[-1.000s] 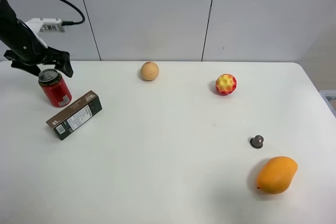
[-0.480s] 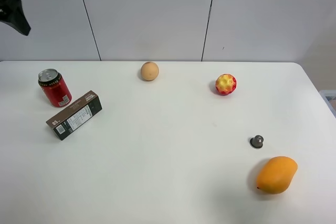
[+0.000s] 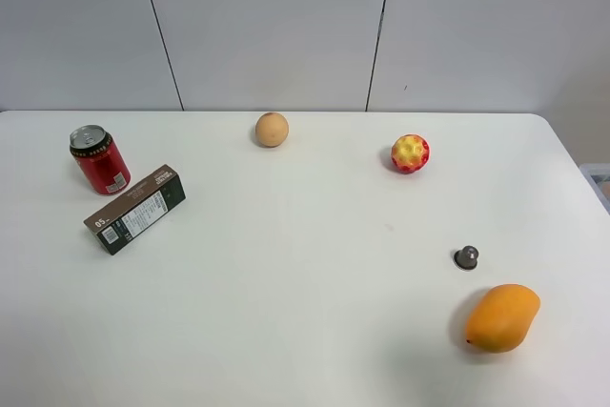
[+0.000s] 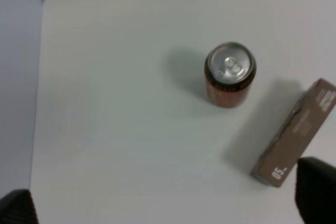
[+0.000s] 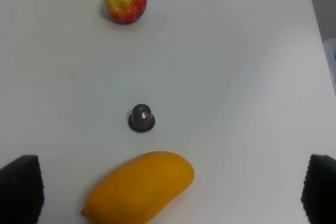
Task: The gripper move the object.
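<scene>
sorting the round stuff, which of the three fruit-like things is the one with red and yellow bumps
The bumpy ball, at the table's back right. The round fruit is plain tan and the mango smooth orange.

**Six things on the table, one of each**

One red soda can, one dark rectangular box, one tan round fruit, one red-and-yellow bumpy ball, one small dark capsule, and one orange mango.

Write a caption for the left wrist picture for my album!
Seen from above: a red can standing upright beside a brown box on the white table.
</scene>
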